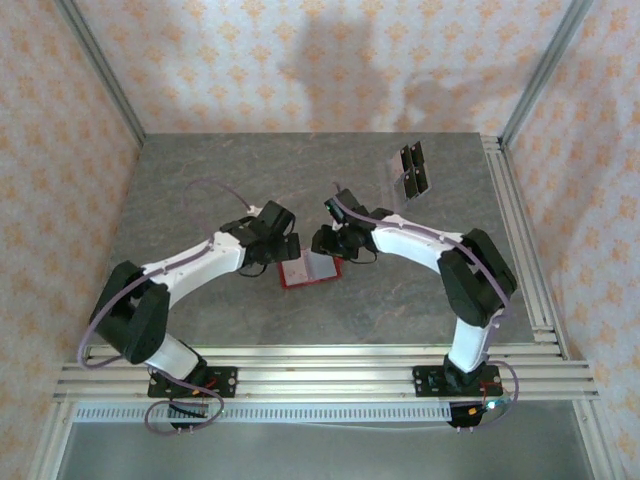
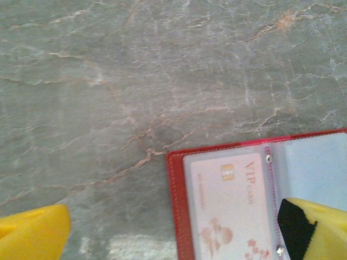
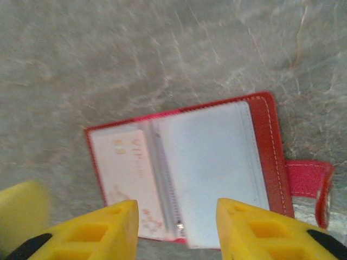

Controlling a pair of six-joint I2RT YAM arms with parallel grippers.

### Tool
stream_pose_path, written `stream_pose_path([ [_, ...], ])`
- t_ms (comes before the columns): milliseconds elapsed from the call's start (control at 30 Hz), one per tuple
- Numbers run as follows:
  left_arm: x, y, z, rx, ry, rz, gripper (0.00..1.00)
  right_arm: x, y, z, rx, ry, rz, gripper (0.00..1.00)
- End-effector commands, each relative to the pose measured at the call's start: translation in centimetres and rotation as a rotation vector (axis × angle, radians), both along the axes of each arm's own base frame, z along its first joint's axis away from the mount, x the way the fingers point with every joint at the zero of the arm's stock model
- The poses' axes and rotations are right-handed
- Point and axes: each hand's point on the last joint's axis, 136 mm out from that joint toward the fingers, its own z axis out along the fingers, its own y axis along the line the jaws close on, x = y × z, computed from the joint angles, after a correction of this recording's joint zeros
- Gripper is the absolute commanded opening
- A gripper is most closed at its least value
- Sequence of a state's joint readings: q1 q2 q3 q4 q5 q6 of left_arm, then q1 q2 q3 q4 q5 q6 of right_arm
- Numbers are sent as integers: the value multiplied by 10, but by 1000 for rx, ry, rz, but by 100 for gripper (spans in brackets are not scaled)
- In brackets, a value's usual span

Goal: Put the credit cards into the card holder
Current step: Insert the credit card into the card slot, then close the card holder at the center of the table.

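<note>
Left gripper [image 2: 173, 230], jaws wide apart and empty, hovers at the left page of the card holder [image 1: 310, 271], which lies open between the two arms with one VIP card [image 2: 227, 200] already sleeved. Right gripper [image 3: 176, 219], jaws apart with nothing between them, stands over the right page. Credit cards [image 1: 413, 170] lie close together at far right, apparently four. For the next card, grasp a short edge and slide it in flat while the holder is pinned open.

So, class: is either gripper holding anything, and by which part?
Nothing is held: left gripper and right gripper stand open over the open card holder.
</note>
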State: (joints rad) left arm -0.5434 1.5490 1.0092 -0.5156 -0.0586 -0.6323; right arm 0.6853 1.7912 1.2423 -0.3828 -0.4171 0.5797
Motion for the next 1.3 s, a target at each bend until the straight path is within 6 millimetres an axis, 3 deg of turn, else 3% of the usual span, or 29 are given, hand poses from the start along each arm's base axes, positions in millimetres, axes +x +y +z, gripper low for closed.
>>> stream_pose_path([
  [0,7,-12,-8,6,31,-1,100,18,-3,46,40,-52,-103,43],
  [200,11,-23,-18,67,59,3,100,40,-2,76,143,-25,-206,44],
  [400,10,-30,-31,100,93,8,100,65,-23,116,254,-73,-341,45],
  [567,0,-23,-41,153,131,30,100,74,-34,150,266,-156,-380,46],
  [800,-11,-7,-50,226,167,49,100,80,-25,182,336,-203,-352,46],
  [967,-15,-3,-50,240,169,47,100,86,-18,195,370,-233,-339,46],
  [1133,-17,3,-50,262,170,41,100,90,-12,189,367,-223,-317,46],
  [1267,-13,-3,-44,228,146,27,100,86,-5,197,409,-231,-289,46],
])
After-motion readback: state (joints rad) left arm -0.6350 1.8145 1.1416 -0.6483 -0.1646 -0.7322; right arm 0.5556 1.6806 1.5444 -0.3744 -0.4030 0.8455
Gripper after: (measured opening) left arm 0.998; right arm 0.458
